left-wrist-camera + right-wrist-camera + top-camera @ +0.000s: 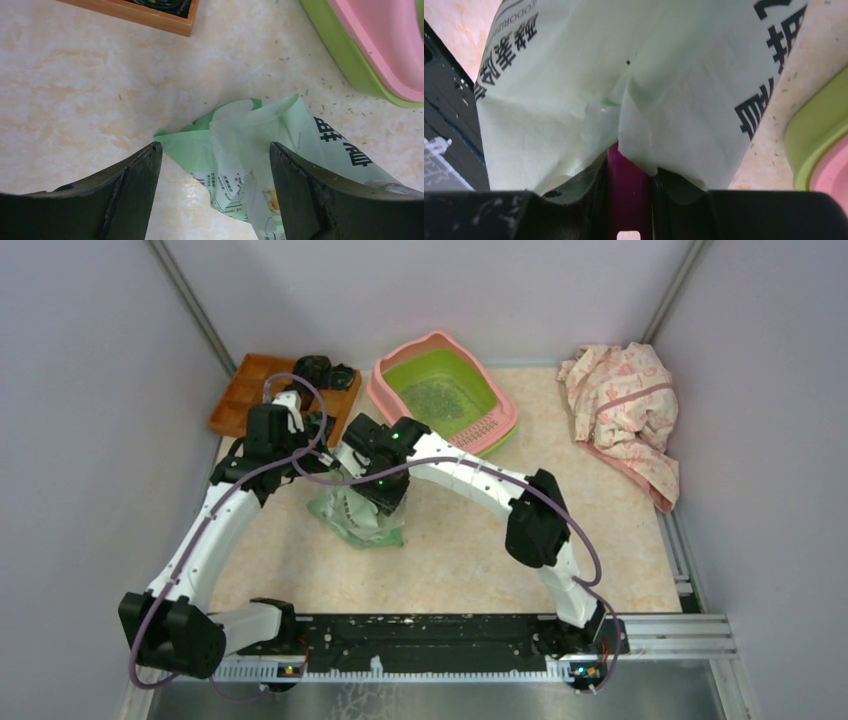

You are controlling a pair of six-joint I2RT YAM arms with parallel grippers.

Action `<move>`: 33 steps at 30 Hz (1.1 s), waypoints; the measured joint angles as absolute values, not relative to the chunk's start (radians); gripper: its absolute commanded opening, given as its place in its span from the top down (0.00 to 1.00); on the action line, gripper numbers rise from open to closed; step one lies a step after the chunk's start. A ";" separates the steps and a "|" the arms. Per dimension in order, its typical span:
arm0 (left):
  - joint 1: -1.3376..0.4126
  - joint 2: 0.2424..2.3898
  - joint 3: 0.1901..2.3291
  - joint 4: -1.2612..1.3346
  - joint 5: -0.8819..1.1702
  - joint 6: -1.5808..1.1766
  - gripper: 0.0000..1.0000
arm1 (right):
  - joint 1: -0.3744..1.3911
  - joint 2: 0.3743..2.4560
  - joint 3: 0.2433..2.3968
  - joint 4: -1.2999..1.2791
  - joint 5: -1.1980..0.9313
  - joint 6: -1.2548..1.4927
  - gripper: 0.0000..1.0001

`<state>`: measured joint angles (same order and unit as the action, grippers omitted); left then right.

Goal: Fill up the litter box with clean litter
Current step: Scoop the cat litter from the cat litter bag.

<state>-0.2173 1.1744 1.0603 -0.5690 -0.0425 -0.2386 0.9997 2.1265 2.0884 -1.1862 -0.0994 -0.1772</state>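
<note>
The box (440, 390) sits at the far edge of the desk (640, 540), by the back wall, with litter (432, 400) patched in its basin. A tray (235, 400) lies to its left and a cloth (625, 410) far right. Bare desk opens right of the arms. The right tool (629, 167) is clenched on the bag (355, 520), just near-left of the box. The left tool (215, 150) gapes over the bag's corner.

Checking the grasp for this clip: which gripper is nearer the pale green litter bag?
Right. The right gripper is shut on the litter bag, pinching its crumpled plastic. The left gripper hangs open above the bag's corner, with no contact visible.
</note>
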 measured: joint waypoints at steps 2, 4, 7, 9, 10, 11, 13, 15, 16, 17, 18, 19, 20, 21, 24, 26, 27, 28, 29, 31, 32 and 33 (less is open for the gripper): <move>-0.217 1.174 1.058 -0.575 -0.071 -0.234 0.14 | 1.001 2.123 2.057 -1.140 -0.107 -0.173 1.00; -0.218 1.172 1.055 -0.579 -0.097 -0.234 0.14 | 1.002 2.114 2.022 -1.092 -0.118 -0.164 1.00; -0.218 1.159 1.047 -0.580 -0.138 -0.234 0.13 | 1.005 2.104 1.975 -1.016 -0.135 -0.150 1.00; -0.218 1.150 1.045 -0.584 -0.162 -0.234 0.13 | 1.008 2.096 1.943 -0.966 -0.143 -0.137 1.00; -0.218 1.147 1.044 -0.585 -0.170 -0.236 0.13 | 1.009 2.089 1.921 -0.932 -0.149 -0.128 1.00; -0.218 1.143 1.044 -0.585 -0.178 -0.235 0.13 | 1.010 2.080 1.892 -0.894 -0.154 -0.120 1.00; -0.218 1.140 1.044 -0.583 -0.184 -0.239 0.13 | 1.012 2.061 1.834 -0.826 -0.160 -0.103 1.00; -0.221 1.131 1.044 -0.585 -0.180 -0.242 0.14 | 1.013 2.048 1.765 -0.749 -0.170 -0.088 1.00; -0.221 1.131 1.042 -0.586 -0.179 -0.243 0.15 | 1.013 2.041 1.741 -0.712 -0.173 -0.081 1.00; -0.221 1.131 1.042 -0.585 -0.175 -0.243 0.15 | 1.015 2.033 1.719 -0.680 -0.175 -0.073 1.00; -0.221 1.131 1.042 -0.585 -0.169 -0.244 0.15 | 1.016 2.025 1.700 -0.652 -0.178 -0.069 1.00; -0.221 1.131 1.042 -0.583 -0.161 -0.244 0.15 | 1.016 2.016 1.679 -0.624 -0.178 -0.065 1.00; -0.222 1.131 1.042 -0.583 -0.154 -0.247 0.14 | 1.017 2.008 1.663 -0.605 -0.177 -0.061 1.00; -0.224 1.130 1.042 -0.584 -0.153 -0.252 0.14 | 1.018 1.999 1.647 -0.587 -0.175 -0.058 1.00; -0.229 1.108 1.032 -0.576 -0.175 -0.275 0.13 | 1.019 1.990 1.630 -0.564 -0.171 -0.056 1.00; -0.230 1.078 1.023 -0.574 -0.212 -0.294 0.12 | 1.024 1.989 1.631 -0.561 -0.163 -0.058 1.00; -0.230 1.057 1.023 -0.575 -0.232 -0.305 0.12 | 1.024 1.989 1.630 -0.561 -0.159 -0.056 1.00; -0.232 1.029 1.024 -0.572 -0.257 -0.319 0.12 | 1.024 1.989 1.628 -0.562 -0.157 -0.054 1.00; -0.235 1.007 1.026 -0.569 -0.277 -0.327 0.11 | 1.024 1.989 1.623 -0.558 -0.157 -0.051 1.00; -0.241 0.960 1.034 -0.566 -0.329 -0.343 0.10 | 1.025 1.989 1.617 -0.547 -0.155 -0.044 1.00; -0.241 0.937 1.037 -0.560 -0.356 -0.349 0.10 | 1.025 1.989 1.612 -0.542 -0.155 -0.040 1.00; -0.241 0.920 1.037 -0.558 -0.374 -0.354 0.10 | 1.025 1.989 1.608 -0.536 -0.155 -0.036 1.00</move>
